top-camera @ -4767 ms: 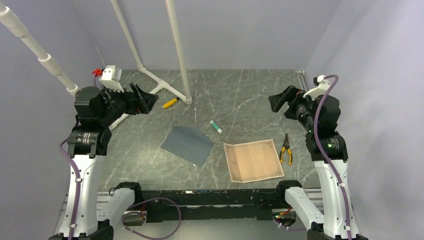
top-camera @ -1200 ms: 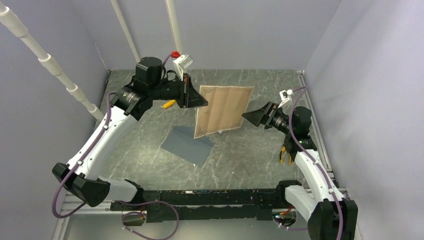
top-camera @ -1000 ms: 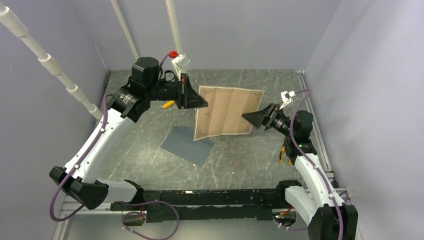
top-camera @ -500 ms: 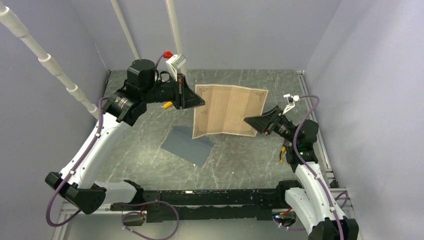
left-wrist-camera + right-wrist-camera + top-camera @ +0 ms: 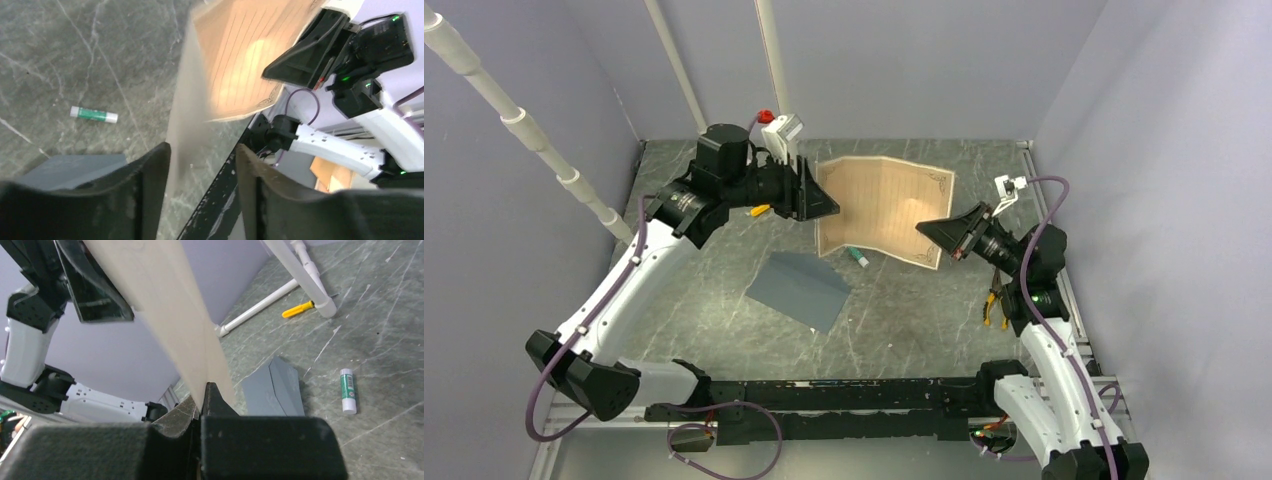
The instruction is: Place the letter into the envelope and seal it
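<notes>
The tan letter (image 5: 884, 205) hangs in the air above the table, tilted between the two grippers. My right gripper (image 5: 927, 232) is shut on the letter's lower right edge; in the right wrist view the sheet (image 5: 165, 300) runs up from the pinched jaws (image 5: 204, 390). My left gripper (image 5: 829, 205) is at the letter's left edge with its jaws apart. In the left wrist view the blurred sheet edge (image 5: 187, 100) lies beside the left finger (image 5: 150, 185). The slate-grey envelope (image 5: 802, 288) lies flat on the table below, also seen in both wrist views (image 5: 70, 167) (image 5: 280, 390).
A green-and-white glue stick (image 5: 857, 256) lies under the letter, near the envelope. A yellow tool (image 5: 762, 209) rests by the left arm. Orange-handled pliers (image 5: 994, 305) lie by the right arm. White pipes (image 5: 544, 150) lean along the left and back walls.
My right gripper has closed on the letter's right edge and my left jaws have come apart. The letter has been lifted off the table.
</notes>
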